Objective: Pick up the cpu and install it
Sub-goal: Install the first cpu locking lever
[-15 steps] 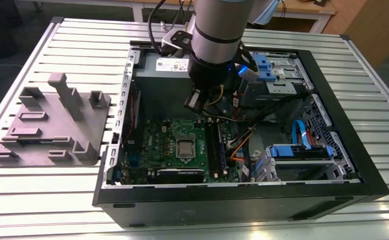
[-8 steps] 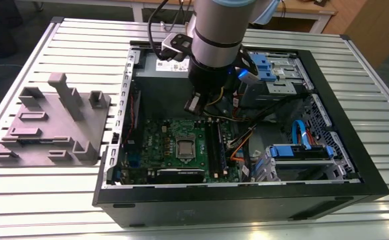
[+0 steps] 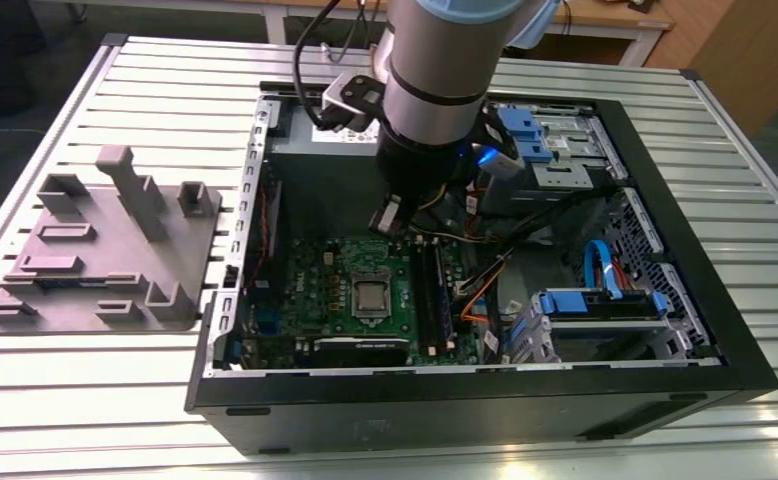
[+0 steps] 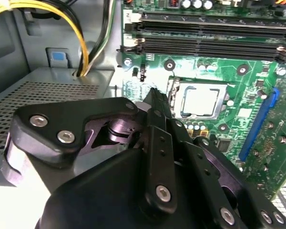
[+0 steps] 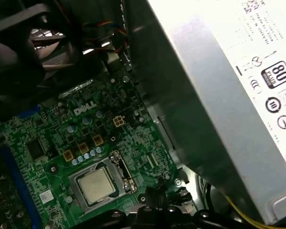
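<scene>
The cpu [image 3: 369, 295] lies flat in its socket on the green motherboard [image 3: 312, 275], silver top up, with the metal frame around it. Both wrist views show the cpu [image 4: 200, 101] [image 5: 95, 185] a short way from my fingertips, untouched. My gripper [image 3: 386, 222] hangs inside the open computer case, above the board's far edge and a little back from the socket. Its black fingers [image 4: 155, 109] come together to a narrow tip, so the gripper [image 4: 155, 97] [image 5: 157, 193] is shut with nothing in it.
A grey plastic tray [image 3: 96, 250] with raised blocks lies on the slatted table at the exterior view's left. Inside the case are the power supply [image 5: 219, 95], a black fan [image 5: 19, 52], memory slots [image 4: 205, 33], loose cables [image 3: 496, 275] and blue drive brackets [image 3: 603, 300].
</scene>
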`<state>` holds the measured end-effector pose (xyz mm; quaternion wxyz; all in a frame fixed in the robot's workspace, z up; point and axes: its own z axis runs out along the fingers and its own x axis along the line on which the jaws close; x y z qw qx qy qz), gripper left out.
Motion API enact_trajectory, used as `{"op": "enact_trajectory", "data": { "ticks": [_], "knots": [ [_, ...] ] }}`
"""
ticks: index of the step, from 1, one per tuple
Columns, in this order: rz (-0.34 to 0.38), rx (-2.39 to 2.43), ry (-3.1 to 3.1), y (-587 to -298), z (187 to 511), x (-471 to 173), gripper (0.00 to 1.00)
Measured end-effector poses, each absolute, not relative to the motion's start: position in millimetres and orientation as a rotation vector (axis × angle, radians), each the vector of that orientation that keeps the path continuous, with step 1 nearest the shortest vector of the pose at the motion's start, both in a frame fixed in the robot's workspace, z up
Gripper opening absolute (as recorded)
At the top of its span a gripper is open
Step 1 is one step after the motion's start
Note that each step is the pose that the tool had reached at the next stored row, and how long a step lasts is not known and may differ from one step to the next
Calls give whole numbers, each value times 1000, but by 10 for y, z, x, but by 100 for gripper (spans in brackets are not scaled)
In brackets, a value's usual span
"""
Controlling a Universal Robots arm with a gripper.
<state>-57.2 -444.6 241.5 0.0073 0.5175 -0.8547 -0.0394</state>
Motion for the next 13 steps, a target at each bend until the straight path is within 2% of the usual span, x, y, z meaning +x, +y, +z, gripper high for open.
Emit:
{"op": "enact_trajectory", "data": {
  "ticks": [13],
  "knots": [
    [-124,1556,-2712,-4573,2401,-576,10]
  ]
}}
